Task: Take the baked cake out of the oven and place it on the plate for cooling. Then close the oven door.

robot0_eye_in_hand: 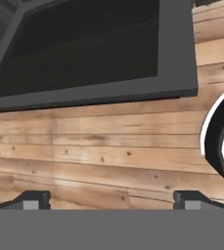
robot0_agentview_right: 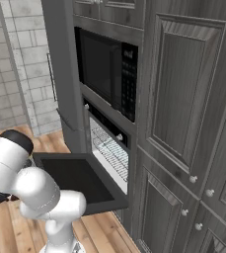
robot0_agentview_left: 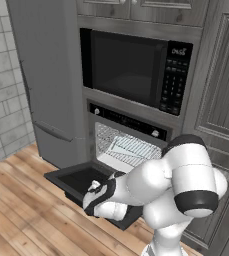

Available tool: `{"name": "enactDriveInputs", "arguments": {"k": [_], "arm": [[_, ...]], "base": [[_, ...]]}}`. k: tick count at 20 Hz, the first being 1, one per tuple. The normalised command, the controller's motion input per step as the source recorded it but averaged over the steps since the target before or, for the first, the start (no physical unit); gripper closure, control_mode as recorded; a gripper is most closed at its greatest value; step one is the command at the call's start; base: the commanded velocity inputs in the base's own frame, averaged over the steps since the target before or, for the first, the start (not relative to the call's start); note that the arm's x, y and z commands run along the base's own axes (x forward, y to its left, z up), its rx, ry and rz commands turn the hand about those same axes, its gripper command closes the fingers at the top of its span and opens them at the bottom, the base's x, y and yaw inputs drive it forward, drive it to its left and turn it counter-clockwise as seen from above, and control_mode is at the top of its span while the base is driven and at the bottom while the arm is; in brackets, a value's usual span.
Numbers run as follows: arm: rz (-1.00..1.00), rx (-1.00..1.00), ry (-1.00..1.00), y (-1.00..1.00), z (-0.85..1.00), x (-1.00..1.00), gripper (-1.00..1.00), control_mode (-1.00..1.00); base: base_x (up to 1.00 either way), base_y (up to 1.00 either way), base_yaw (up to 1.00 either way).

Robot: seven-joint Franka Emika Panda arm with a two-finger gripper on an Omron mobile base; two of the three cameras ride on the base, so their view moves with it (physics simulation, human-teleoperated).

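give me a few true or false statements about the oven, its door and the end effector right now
1. The oven door is dropped open, lying about level. True.
2. The end effector is shut on the cake. False: its fingertips stand wide apart with nothing between them, over the wooden floor.
3. The microwave sits above the oven. True.
4. The oven's wire racks cannot be seen because the door is shut. False: the open cavity shows silver racks.
5. In the hand view the door's edge lies above the fingertips. True.
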Motion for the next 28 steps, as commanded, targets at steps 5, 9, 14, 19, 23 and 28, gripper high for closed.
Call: {"name": "enactDriveInputs", "arguments": {"k": [5, 9, 14, 19, 23, 28], "arm": [[0.0, -0.15, 0.2, 0.53, 0.06, 0.01, -1.0, -1.0], [0.0, -0.17, 0.11, 0.53, 0.05, 0.04, -1.0, -1.0], [0.0, -0.23, 0.01, 0.21, -0.1, 0.19, -1.0, -1.0], [0.0, -0.23, 0.0, 0.11, -0.17, 0.23, -1.0, -1.0], [0.0, -0.08, 0.0, 0.04, -0.08, 0.12, -1.0, -1.0], [0.0, -0.01, 0.0, -0.02, -0.13, 0.0, -1.0, -1.0]], "base": [[0.0, 0.0, 0.0], [0.0, 0.0, 0.0], [0.0, 0.0, 0.0], [0.0, 0.0, 0.0], [0.0, 0.0, 0.0], [0.0, 0.0, 0.0]]}}
